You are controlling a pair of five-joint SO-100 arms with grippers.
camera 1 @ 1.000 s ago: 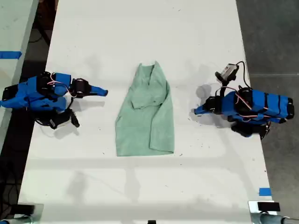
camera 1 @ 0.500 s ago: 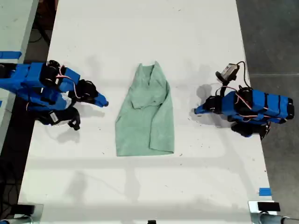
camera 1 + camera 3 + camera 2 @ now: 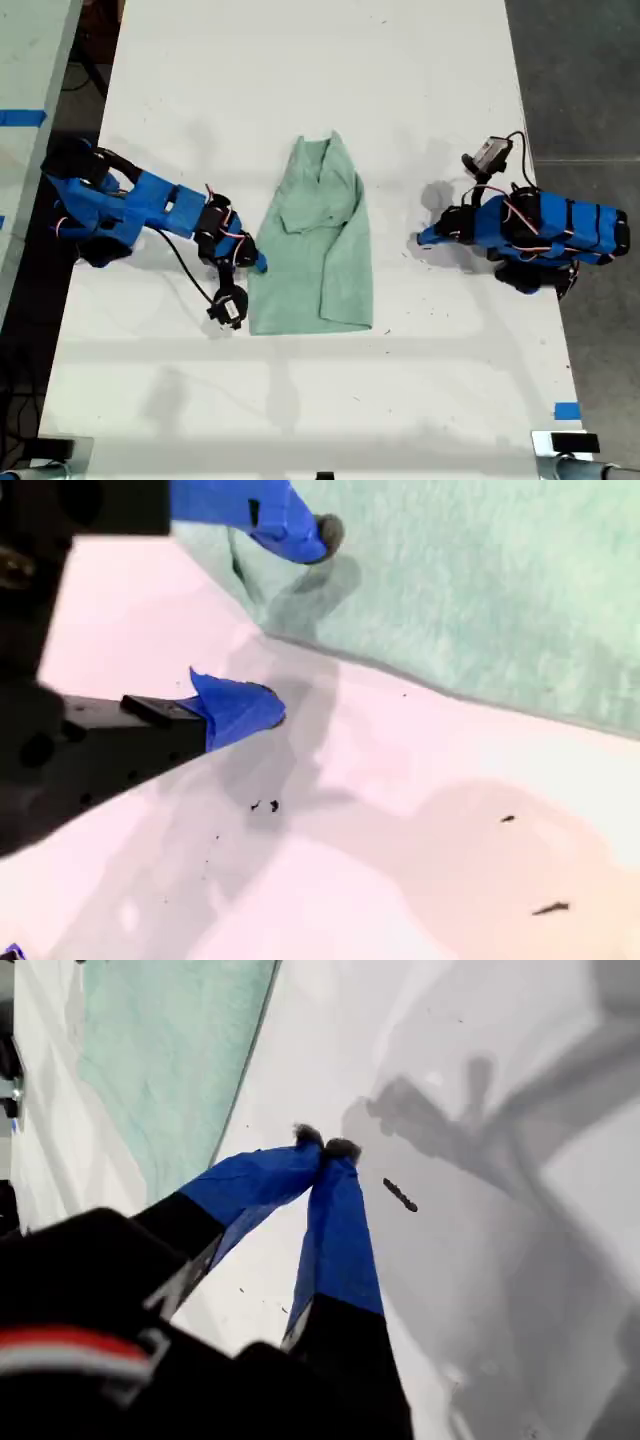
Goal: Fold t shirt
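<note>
The pale mint-green t shirt [image 3: 315,250] lies folded lengthwise and wrinkled in the middle of the white table [image 3: 300,80]. My second gripper [image 3: 252,266] is at the shirt's edge on the exterior view's left. In its wrist view my second gripper [image 3: 298,620] is open, one fingertip [image 3: 322,530] over the t shirt [image 3: 480,590] edge and the other over bare table. My first gripper [image 3: 421,238] rests at the exterior view's right, apart from the shirt. In the first wrist view my first gripper [image 3: 325,1145] is shut on nothing, and the t shirt [image 3: 170,1050] lies beyond it.
A small camera module [image 3: 487,152] on a cable stands behind the first arm. A blue tape mark [image 3: 566,410] sits near the table's front corner at the exterior view's right. Another table with blue tape [image 3: 22,117] borders the exterior view's left. Dark floor lies past the exterior view's right edge.
The second arm has stretched out from its folded pose at the exterior view's left and brought its gripper to the shirt's edge. The first arm has not moved.
</note>
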